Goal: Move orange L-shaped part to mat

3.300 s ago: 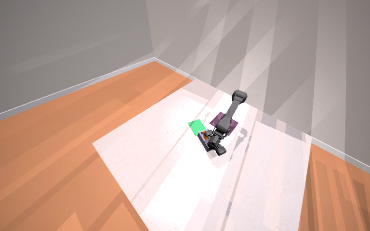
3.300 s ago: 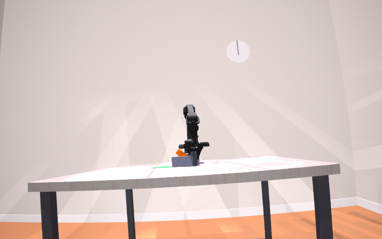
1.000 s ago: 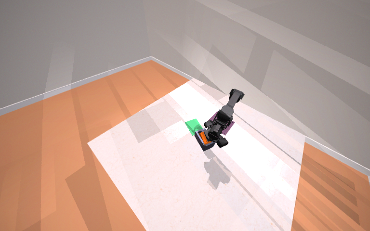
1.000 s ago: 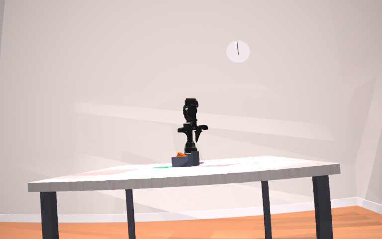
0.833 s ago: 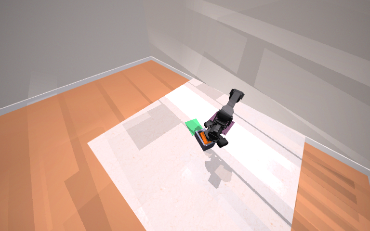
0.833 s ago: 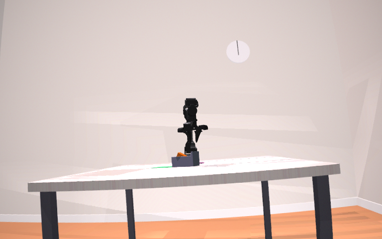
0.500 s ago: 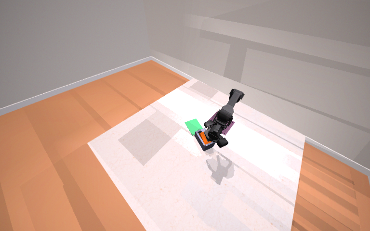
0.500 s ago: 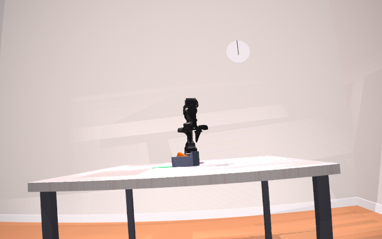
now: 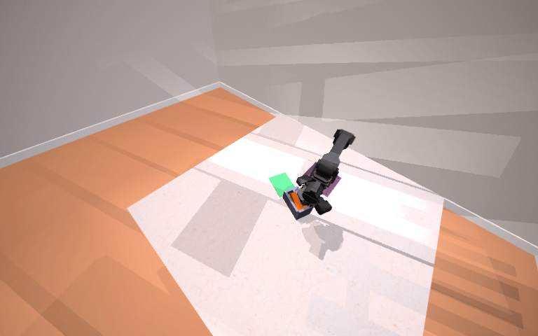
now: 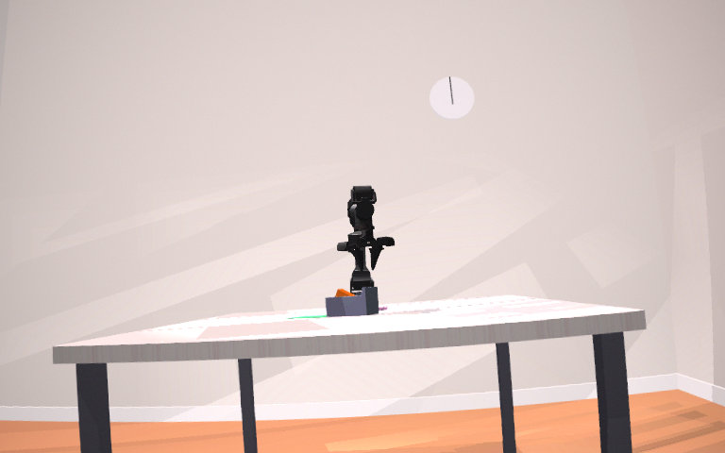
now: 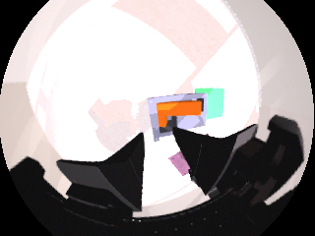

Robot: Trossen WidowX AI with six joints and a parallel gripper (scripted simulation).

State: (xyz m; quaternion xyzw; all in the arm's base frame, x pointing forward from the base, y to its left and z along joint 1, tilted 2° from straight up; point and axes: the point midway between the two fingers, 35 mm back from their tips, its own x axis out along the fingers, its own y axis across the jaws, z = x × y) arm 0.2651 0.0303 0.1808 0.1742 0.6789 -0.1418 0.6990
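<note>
The orange L-shaped part (image 9: 297,201) (image 10: 343,293) (image 11: 179,108) is in the grey tray (image 9: 291,207) (image 10: 345,306) (image 11: 154,120). Its plain end, on the mat's side, stands tipped up above the low wall in the exterior view. Its L-shaped end is low, at the left in the wrist view. A dark gap shows beside the raised end. The green mat (image 9: 280,182) (image 10: 305,317) (image 11: 216,105) lies beside the tray. My gripper (image 10: 367,268) (image 11: 158,132) is partly open and empty, above the tray. In the top view the arm hides its fingertips and part of the tray.
A purple plate (image 9: 335,186) (image 11: 180,163) lies under the arm, behind the tray. The tray's wall at the end away from the mat stands higher in the exterior view. The arm's shadow falls on the table in front of the tray.
</note>
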